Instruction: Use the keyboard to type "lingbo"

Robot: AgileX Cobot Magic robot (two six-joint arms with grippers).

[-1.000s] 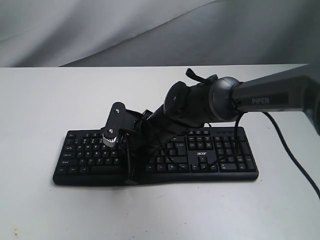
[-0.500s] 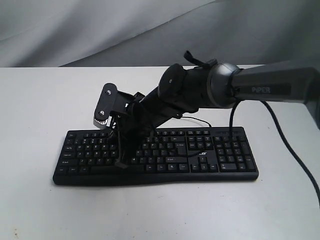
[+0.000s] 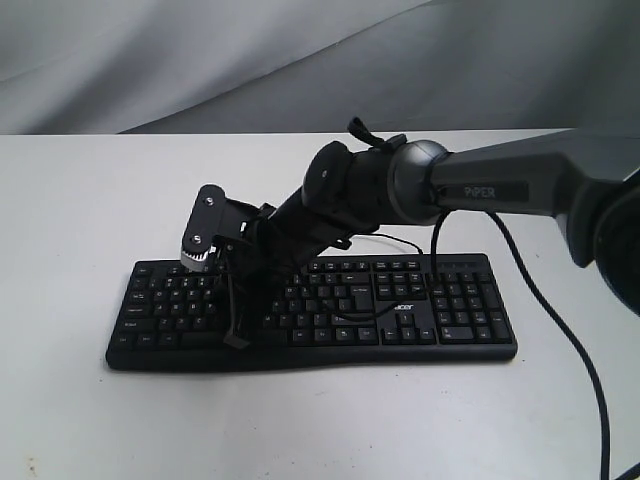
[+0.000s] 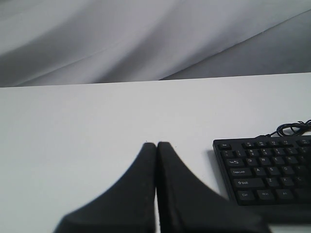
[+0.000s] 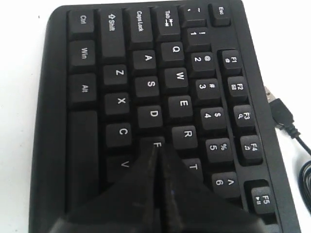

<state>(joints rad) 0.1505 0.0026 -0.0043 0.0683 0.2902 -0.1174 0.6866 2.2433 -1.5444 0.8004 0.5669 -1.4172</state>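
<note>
The black keyboard (image 3: pixel 400 310) lies flat on the white table, number pad to the right and a small acer logo on it. My right arm reaches across it from the right. My right gripper (image 3: pixel 237 341) is shut and empty, pointing down at the left half of the letter keys. In the right wrist view its tips (image 5: pixel 158 145) sit at the F key of the keyboard (image 5: pixel 146 63); I cannot tell whether they touch. My left gripper (image 4: pixel 156 144) is shut and empty over bare table, apart from the keyboard (image 4: pixel 265 170) end with Esc and Ctrl.
The keyboard's thin black cable (image 3: pixel 400 243) loops behind its far edge, with a plug (image 5: pixel 282 114) lying beside the function keys. A grey cloth backdrop (image 3: pixel 300 60) rises behind the white table (image 3: pixel 80 200). A black arm cable (image 3: pixel 570 350) hangs at the right.
My right arm has swung left along the keyboard, carrying the shut gripper's tips from near the middle of the letter block to its left half.
</note>
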